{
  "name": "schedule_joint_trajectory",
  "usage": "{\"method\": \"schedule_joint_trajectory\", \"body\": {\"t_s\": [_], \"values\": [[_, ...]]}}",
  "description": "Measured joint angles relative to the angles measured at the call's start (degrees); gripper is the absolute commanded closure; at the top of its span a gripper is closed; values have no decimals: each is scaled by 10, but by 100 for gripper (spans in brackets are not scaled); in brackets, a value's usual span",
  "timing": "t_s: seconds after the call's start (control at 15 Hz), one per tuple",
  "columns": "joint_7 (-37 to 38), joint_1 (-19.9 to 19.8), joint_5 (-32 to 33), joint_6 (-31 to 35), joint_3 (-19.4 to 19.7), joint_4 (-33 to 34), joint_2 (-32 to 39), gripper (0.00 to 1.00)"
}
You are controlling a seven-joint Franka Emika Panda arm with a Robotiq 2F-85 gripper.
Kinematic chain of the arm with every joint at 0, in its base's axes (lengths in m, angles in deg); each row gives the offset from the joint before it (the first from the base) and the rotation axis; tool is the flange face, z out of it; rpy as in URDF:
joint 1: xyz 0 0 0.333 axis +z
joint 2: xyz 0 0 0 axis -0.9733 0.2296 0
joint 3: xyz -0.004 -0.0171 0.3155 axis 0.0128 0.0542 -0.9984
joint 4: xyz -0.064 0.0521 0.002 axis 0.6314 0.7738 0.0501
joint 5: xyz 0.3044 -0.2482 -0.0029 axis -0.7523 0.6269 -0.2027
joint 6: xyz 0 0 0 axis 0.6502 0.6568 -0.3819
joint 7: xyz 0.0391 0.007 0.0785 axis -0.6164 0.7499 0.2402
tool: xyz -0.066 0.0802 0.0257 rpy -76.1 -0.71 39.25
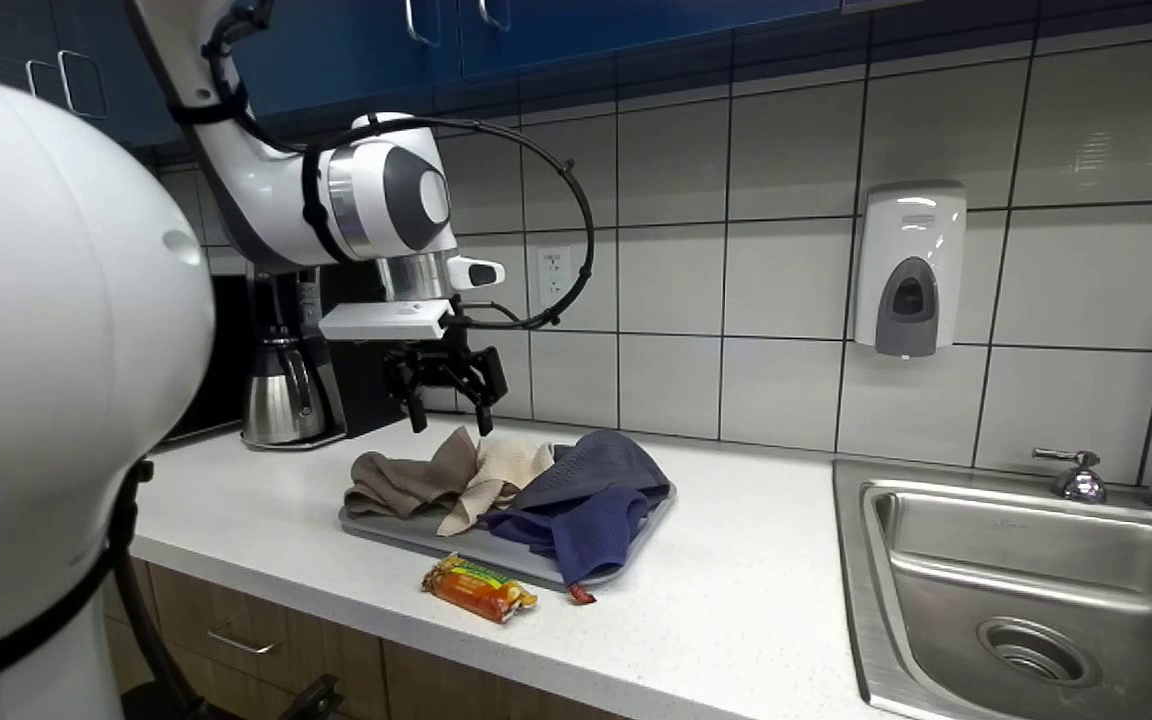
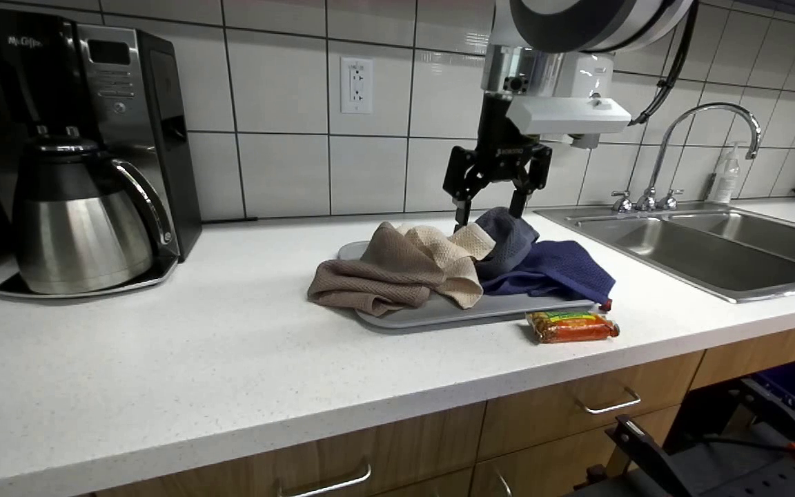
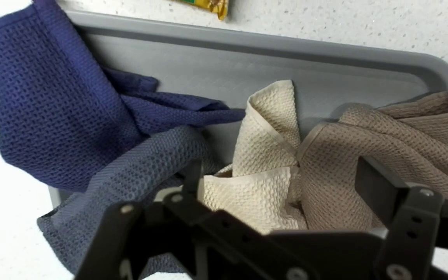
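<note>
In the wrist view, the gripper (image 3: 282,173) is covering parts of the slate cloth (image 3: 130,167) and cream cloth (image 3: 255,190), while the top edge is cropping the packet (image 3: 208,4) and the right edge is cutting into the brown cloth (image 3: 333,182). These three and the navy cloth (image 3: 60,101) are hiding much of the tray (image 3: 193,70). In an exterior view, a red object (image 1: 581,595) is showing too small to identify.

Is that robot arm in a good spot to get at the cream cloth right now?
Probably yes: the wrist view shows the cream cloth between the open jaws, with nothing seen blocking the way down. The brown cloth lies close beside it, though, and might get pinched too.
</note>
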Motion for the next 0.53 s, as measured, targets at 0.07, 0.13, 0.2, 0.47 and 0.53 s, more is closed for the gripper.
{"method": "schedule_joint_trajectory", "body": {"t_s": [0.07, 0.13, 0.2, 0.47, 0.53], "values": [[-13, -3, -10, 0, 1, -2, -1, 0], [-24, -5, -17, 0, 2, -3, -2, 0], [-28, -6, -18, 0, 3, -4, -2, 0], [-30, -6, -19, 0, 3, -5, -2, 0], [-30, -6, -19, 0, 3, -5, -3, 0]]}}
